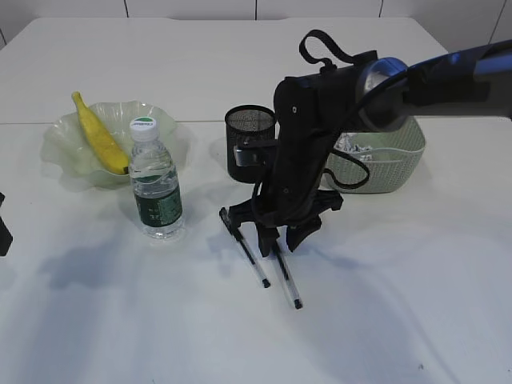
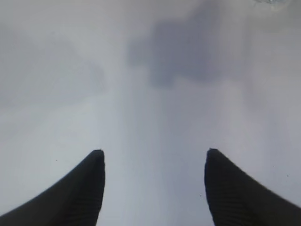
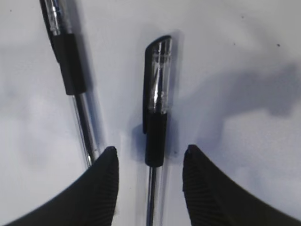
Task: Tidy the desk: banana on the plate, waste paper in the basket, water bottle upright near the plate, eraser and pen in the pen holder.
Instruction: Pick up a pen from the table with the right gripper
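— Two pens on the table, am I counting right? Start from the left for me.

— Far left, the banana (image 1: pixel 99 136) lies in the pale green plate (image 1: pixel 66 157). Just in front stands the water bottle (image 1: pixel 155 182), upright, white cap on. The left gripper (image 2: pixel 153 188) hangs over bare tabletop, jaws wide, holding nothing.

— And the middle?

— The black mesh pen holder (image 1: pixel 250 140) stands behind the right arm. Yes, two pens: the left pen (image 1: pixel 244 247) and the right pen (image 1: pixel 285 276) lie side by side, slanted, apart.

— The right gripper?

— The right gripper (image 3: pixel 150 181) sits low, jaws spread, straddling the right pen without touching it. Further right, the basket (image 1: pixel 396 164) holds crumpled paper (image 1: pixel 353 145).
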### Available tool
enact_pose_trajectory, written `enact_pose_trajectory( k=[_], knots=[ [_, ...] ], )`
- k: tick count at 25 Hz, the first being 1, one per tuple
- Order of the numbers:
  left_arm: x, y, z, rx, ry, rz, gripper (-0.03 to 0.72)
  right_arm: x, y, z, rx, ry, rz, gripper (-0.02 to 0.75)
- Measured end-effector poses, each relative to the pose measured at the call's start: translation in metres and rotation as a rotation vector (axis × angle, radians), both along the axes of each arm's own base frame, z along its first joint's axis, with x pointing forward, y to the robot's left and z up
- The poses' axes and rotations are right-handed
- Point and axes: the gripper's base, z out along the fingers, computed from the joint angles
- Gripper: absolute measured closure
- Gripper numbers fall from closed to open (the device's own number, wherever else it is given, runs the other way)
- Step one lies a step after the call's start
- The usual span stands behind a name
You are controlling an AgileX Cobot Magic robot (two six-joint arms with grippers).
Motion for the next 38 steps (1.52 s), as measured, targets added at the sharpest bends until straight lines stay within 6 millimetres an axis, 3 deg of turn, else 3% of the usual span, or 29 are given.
enact_pose_trajectory(
  k=[10, 18, 24, 28, 38],
  knots=[
    [0.000, 0.000, 0.000, 0.000, 0.000, 0.000, 0.223, 0.001, 0.000, -0.010, -0.014, 0.022, 0.000, 0.414],
    [0.000, 0.000, 0.000, 0.000, 0.000, 0.000, 0.223, 0.000, 0.000, -0.010, -0.018, 0.029, 0.000, 0.680],
    [0.000, 0.000, 0.000, 0.000, 0.000, 0.000, 0.223, -0.001, 0.000, -0.010, -0.015, 0.042, 0.015, 0.687],
    [0.000, 0.000, 0.000, 0.000, 0.000, 0.000, 0.223, -0.002, -0.001, 0.009, -0.005, 0.005, 0.031, 0.687],
    [0.000, 0.000, 0.000, 0.000, -0.002, 0.000, 0.224, 0.001, -0.007, 0.100, 0.063, -0.345, 0.089, 0.688]
  ],
)
